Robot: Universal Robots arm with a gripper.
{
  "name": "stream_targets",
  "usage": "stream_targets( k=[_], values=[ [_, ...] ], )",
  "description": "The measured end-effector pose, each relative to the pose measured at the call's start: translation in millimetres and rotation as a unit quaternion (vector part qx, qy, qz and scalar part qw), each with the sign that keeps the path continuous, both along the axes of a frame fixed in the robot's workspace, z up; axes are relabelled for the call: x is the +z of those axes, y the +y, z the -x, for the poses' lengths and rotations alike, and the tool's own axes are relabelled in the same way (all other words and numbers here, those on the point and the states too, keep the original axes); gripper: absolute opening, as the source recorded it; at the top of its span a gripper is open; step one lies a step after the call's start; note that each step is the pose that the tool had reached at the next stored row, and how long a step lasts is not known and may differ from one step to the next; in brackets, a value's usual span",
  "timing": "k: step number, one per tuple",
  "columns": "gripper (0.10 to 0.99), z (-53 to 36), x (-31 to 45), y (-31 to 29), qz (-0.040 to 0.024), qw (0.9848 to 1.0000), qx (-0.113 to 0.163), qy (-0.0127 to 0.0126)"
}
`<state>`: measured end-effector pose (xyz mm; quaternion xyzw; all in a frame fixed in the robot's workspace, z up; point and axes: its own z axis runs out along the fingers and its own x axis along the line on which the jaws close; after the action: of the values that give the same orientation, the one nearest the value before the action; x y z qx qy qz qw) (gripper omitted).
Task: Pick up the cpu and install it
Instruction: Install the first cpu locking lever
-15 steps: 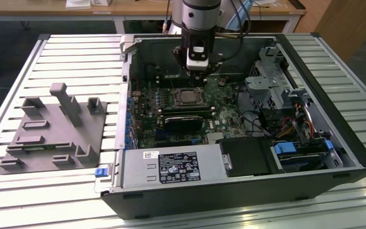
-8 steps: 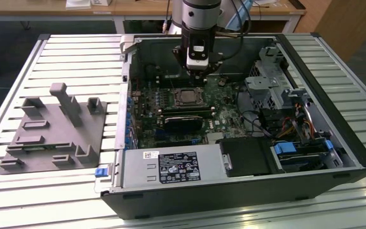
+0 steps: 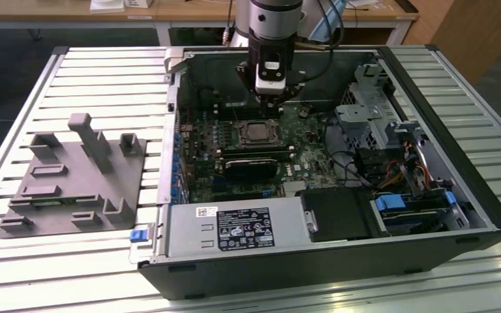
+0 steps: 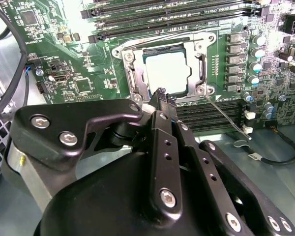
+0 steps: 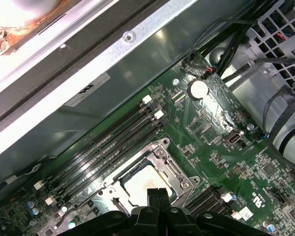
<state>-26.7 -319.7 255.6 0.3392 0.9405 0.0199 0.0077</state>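
The cpu [image 4: 164,73] is a pale silver square lying flat inside the metal-framed socket [image 4: 125,56] on the green motherboard [image 4: 73,83]. It also shows in the first wrist view, cpu [image 5: 140,184], and in the exterior view, cpu [image 3: 258,132], near the middle of the open computer case. My gripper [image 4: 163,96] hangs just above the socket's edge, its black fingers pressed together with nothing between them. From the exterior view the gripper [image 3: 269,98] sits a little behind the socket. A thin wire lever [image 4: 226,115] runs out from the socket's corner.
Memory slots [image 4: 167,10] flank the socket. Case walls [image 3: 425,98], a drive cage [image 3: 368,124] with cables and a power supply [image 3: 233,228] ring the board. A grey fixture plate [image 3: 72,176] with blocks lies on the slatted table at the exterior view's left.
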Motion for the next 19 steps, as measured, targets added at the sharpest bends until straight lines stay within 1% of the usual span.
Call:
stream_targets(
  k=[6,15,17,19],
  values=[
    [0.106,0.0,2.0,0.0,0.0,1.0,0.0,0.0],
    [0.106,0.0,11.2,0.6,0.0,1.0,0.0,0.0],
    [0.106,0.0,11.2,0.9,-0.0001,1.0,0.01,-0.0001],
    [0.106,0.0,11.1,0.8,0.0003,0.9997,0.025,0.0]
  ],
)
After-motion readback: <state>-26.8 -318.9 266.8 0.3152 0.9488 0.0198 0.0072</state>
